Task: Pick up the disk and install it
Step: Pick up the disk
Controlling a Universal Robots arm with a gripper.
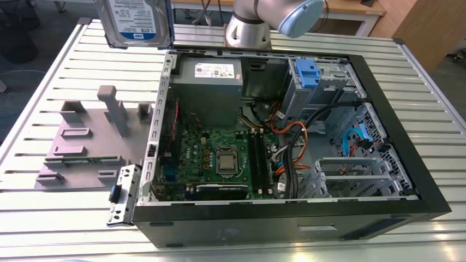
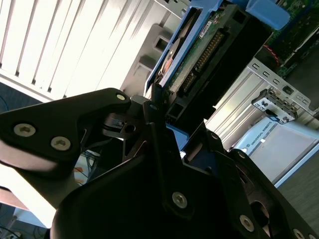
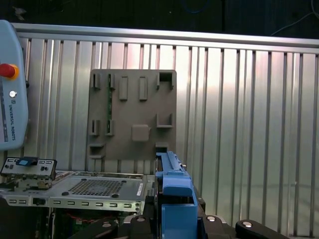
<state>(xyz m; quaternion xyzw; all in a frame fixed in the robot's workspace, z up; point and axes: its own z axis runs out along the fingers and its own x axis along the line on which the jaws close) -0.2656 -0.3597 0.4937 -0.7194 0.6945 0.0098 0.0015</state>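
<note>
exterior view: the disk (image 1: 135, 22) hangs upright in the air at 11 o'clock of the frame, label facing the camera. it is clear of the slatted metal surface (image 1: 65, 218) and just past the far corner of the open computer case (image 1: 291, 224). arm (image 1: 287, 16) shows at 12 o'clock, behind the case.

second wrist view: pincer (image 2: 167, 117) is pinching the disk (image 2: 199, 50) by one short end, jaws pressed on its two flat faces. blue frame and connector edge run away from the camera. first wrist view: blue frame of the disk (image 3: 172, 194) stands edge-on over the pincer (image 3: 172, 226), with the grey holder plate (image 3: 132, 114) lying on the surface beyond it.

step in hand, my call: pick-up is done and this is the carry. the disk is not in the case yet.

the likely target is the drive bay (image 1: 320, 82) with the blue latch piece (image 1: 306, 71), at 1 o'clock inside the case, well apart from the disk. grey box with sticker (image 1: 207, 76) sits at 11 o'clock inside.

seating it looks to call for crossing over the case wall, turning the disk to match the bay opening, and a straight push along the frame rails. loose cables (image 1: 313, 131) near the bay could snag.
</note>
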